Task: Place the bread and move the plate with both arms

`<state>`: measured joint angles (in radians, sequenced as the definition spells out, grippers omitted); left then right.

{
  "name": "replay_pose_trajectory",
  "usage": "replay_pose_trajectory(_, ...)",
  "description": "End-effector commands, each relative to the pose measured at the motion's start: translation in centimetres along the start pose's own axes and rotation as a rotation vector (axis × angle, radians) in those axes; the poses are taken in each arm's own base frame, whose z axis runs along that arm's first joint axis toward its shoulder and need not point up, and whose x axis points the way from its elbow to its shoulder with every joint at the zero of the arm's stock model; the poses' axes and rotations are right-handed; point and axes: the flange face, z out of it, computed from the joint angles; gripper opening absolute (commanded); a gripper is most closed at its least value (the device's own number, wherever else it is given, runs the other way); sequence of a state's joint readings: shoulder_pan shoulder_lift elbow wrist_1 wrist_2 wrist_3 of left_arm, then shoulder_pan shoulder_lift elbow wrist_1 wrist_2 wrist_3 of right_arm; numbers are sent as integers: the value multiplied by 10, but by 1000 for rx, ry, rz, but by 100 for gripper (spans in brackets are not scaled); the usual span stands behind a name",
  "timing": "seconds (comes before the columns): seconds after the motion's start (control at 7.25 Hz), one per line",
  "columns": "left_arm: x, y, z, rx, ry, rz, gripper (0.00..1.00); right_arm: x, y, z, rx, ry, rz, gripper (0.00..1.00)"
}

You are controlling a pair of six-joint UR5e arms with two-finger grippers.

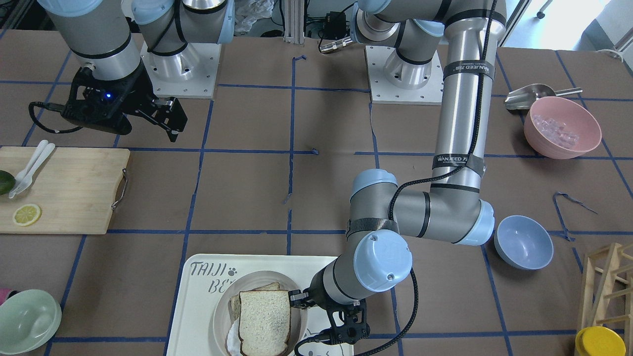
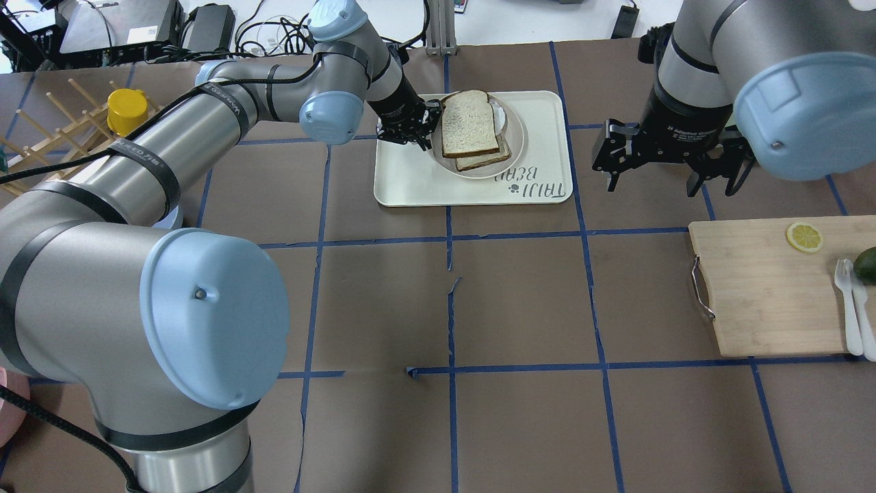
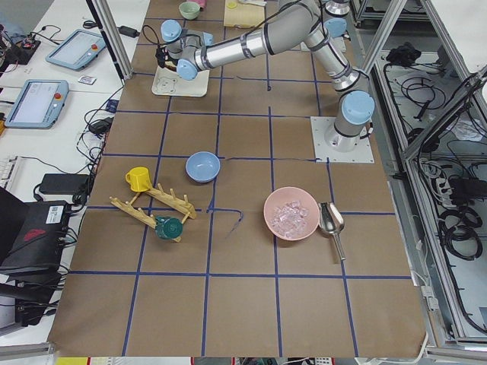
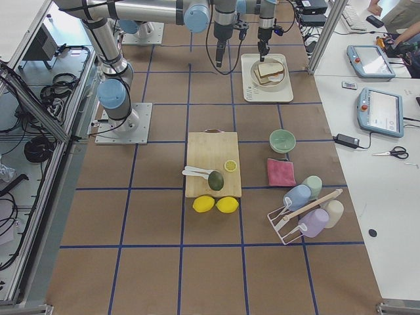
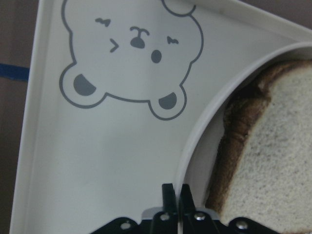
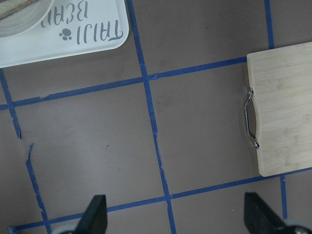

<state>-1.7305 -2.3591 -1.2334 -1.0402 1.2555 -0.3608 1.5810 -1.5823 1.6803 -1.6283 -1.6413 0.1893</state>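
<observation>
Between the fingers of the left pincer (image 5: 176,192), pressed close together, runs the raised rim of the plate (image 2: 517,140) - they pinch it. Just past those fingertips the bread (image 2: 469,123) lies flat on the plate, dark crust showing, stacked on a 2nd slice (image 2: 489,159). Under the plate is a cream bear-print tray (image 2: 410,185), and under that the table (image 2: 520,308), covered in brown paper and crossed by blue tape lines (image 2: 452,301).

Well apart from the tray, the right pincer (image 2: 671,181) hangs above bare paper with its fingers spread wide and holding nothing. Beyond it lies a wooden cutting board (image 2: 759,294) with a lemon slice (image 2: 804,237), an avocado (image 2: 868,263) and 2 white utensils (image 2: 852,301).

On the left pincer's other side sits a blue bowl (image 1: 523,242); farther off are a pink bowl (image 1: 562,127) of clear cubes, a metal scoop (image 1: 529,94), a wooden rack (image 1: 608,282) and a yellow cup (image 1: 600,342).

Past the table's edge - white benches carry 2 tablet-like pendants (image 3: 34,103) and loose cables.
</observation>
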Motion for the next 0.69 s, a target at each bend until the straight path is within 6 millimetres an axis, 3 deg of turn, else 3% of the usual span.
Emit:
replay_pose_trajectory(0.0,4,1,-14,17,-1,-21,94,0,0,0,-1,2,0,100)
replay_pose_trajectory(0.14,7,5,-48,13,-21,-16,96,0,0,-1,2,1,1,100)
replay_pose_trajectory(0.28,-4,6,-105,7,-71,-25,97,0,0,-1,1,3,0,100)
replay_pose_trajectory(0.41,-13,23,-160,-25,-118,122,97,0,0,0,0,3,0,100)
replay_pose_trajectory(0.55,-20,53,-219,-23,-278,261,96,0,0,0,0,3,0,100)
